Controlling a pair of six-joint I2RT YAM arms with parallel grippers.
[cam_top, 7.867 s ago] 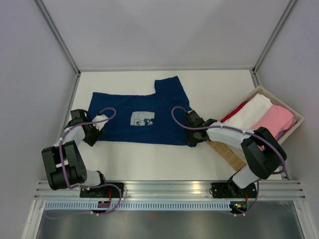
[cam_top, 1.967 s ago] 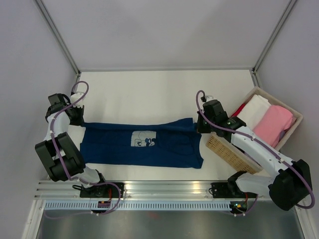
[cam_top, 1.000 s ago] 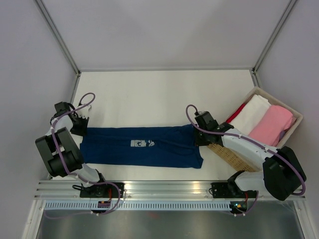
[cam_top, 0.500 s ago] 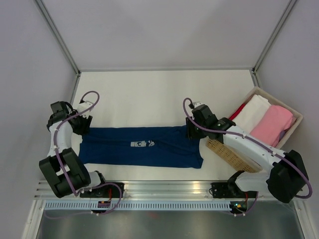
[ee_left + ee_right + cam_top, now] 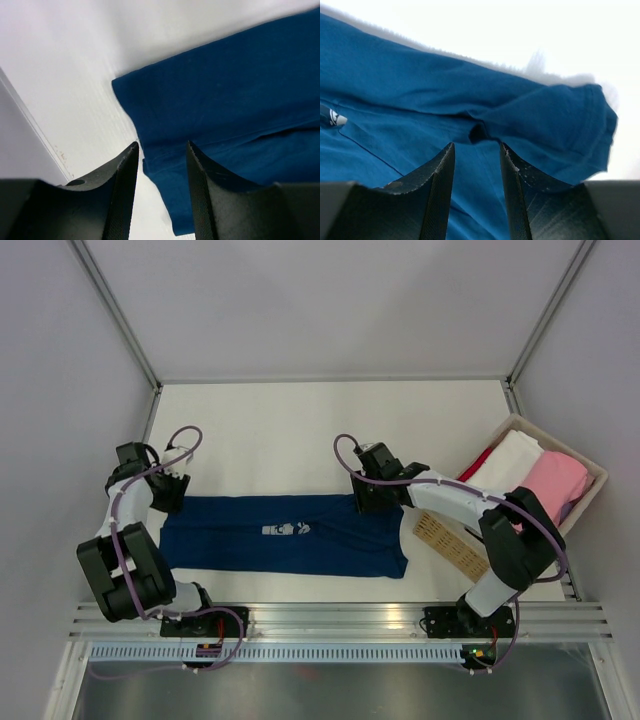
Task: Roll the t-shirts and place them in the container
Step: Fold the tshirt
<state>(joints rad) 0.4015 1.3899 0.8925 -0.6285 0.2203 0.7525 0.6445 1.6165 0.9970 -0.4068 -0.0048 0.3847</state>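
left end effector (image 5: 168, 490) and right end effector (image 5: 362, 502) both stand with jaws parted and nothing between them. a second ago each was pinched on the far edge of the navy t-shirt (image 5: 290, 545); now that edge is let go and lies flat.

my left fingers (image 5: 125, 175) hang just over the shirt's left corner, with cloth under the gap but not in it. on the right, my jaws straddle a small pucker where one layer laps over another. my right arm has also slid leftward along the far edge in the last half second.

the shirt now lies as a long narrow band across the near part of the surface (image 5: 320, 430), doubled over itself lengthwise. its small print (image 5: 285, 530) faces up near the far fold, and its right end stops just beside the basket (image 5: 450, 545), which holds the white and pink shirts (image 5: 525, 475).

i judge the lengthwise fold finished and the rolling not yet begun. the band looks even enough to roll from one end, though the lapped pucker on the right may want smoothing first, or the roll could come out lopsided.
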